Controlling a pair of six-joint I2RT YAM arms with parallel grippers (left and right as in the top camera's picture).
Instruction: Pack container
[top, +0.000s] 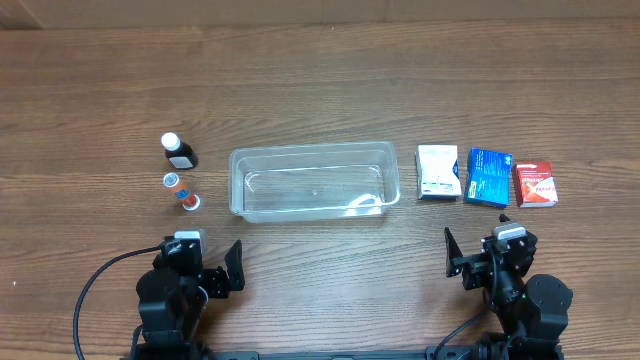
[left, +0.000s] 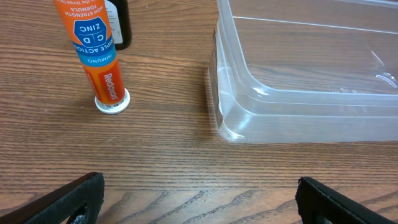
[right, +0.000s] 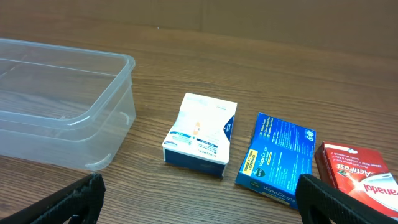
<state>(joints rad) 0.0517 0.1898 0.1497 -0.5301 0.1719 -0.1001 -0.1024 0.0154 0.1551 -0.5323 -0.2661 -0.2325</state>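
Wood-grain surface (top: 320, 70), even light. Container (top: 310, 150) sits mid-surface, empty, so nothing packed yet. L of it, apart: dark bottle (top: 180, 151), orange tube (top: 181, 190). R of it, in a row: white box (top: 438, 172), blue box (top: 489, 176), red box (top: 535, 184). All 5 items left to load. L arm (top: 178, 290) & R arm (top: 520, 285) low at near edge, apart from items. Jaws on both spread wide, holding nothing.

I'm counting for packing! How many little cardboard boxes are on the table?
3, in a row right of the clear plastic rectangular container: a white cardboard box nearest it, a blue cardboard box in the middle, a red cardboard box farthest. None seems hidden.
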